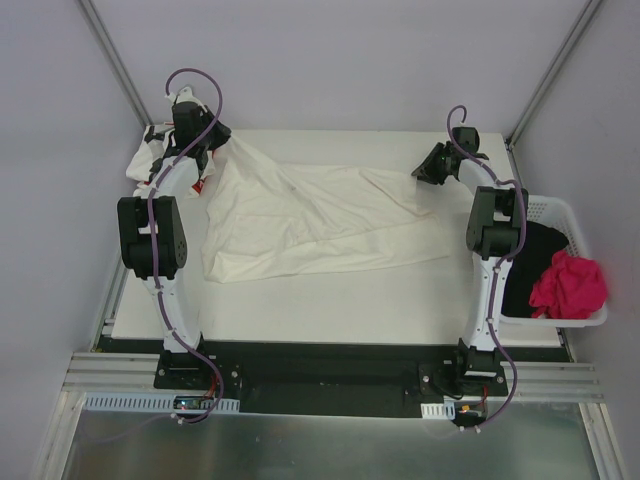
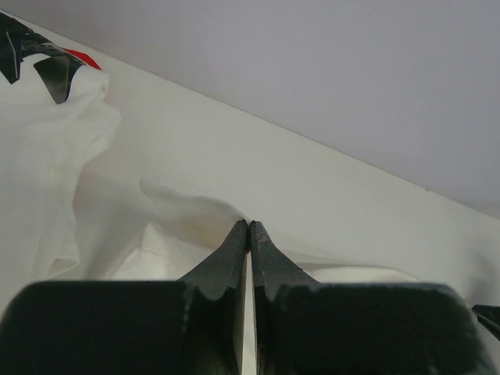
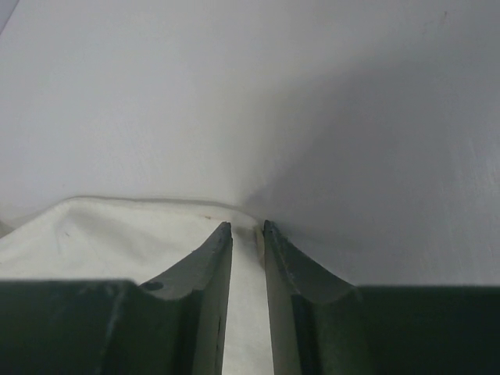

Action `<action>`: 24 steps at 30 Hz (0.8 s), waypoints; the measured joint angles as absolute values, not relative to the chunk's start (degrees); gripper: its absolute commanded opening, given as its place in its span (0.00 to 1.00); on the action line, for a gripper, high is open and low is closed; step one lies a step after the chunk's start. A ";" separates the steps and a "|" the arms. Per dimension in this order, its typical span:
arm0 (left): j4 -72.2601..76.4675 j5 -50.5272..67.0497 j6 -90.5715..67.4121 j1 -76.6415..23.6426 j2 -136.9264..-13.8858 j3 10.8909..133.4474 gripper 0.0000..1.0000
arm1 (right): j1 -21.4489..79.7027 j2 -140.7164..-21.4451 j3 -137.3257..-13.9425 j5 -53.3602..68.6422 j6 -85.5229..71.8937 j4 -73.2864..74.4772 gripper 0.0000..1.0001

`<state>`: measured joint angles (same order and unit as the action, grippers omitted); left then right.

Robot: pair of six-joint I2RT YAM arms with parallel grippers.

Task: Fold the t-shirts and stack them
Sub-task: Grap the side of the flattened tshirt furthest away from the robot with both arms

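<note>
My left hand (image 2: 249,223) is clamping the large cream-white cloth t-shirt (image 1: 300,220), lifting it at the surface's (image 1: 350,300) far left corner; only the right wrist view is showing my right hand (image 3: 248,226) slightly parted.

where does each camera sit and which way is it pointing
top external: above and behind the robot, looking down at the table; left arm, right arm, left gripper, right gripper show
left wrist: on left arm, facing the back wall over the cream t-shirt; shut fingers show
right wrist: on right arm, facing the wall over that shirt; barely parted fingers show
shared: top and left wrist both see the star-print t-shirt
</note>
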<state>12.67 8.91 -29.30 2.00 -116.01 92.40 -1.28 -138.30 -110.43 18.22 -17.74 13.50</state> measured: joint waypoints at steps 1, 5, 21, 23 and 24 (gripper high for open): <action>12.69 8.91 -29.32 2.00 -116.01 92.40 0.00 | -1.30 -138.30 -110.43 18.17 -17.74 13.54 0.23; 12.67 8.91 -29.32 2.00 -116.01 92.40 0.00 | -1.30 -138.30 -110.41 17.80 -17.78 13.96 0.19; 12.71 8.88 -29.26 2.00 -116.01 92.09 0.00 | -1.56 -140.46 -114.87 17.37 -18.13 17.80 0.01; 12.64 8.88 -29.15 2.00 -116.03 91.88 0.00 | -1.74 -141.47 -116.60 17.39 -18.22 18.17 0.01; 12.60 8.88 -29.10 2.00 -116.03 91.83 0.00 | -1.85 -141.91 -117.30 17.39 -18.39 18.28 0.01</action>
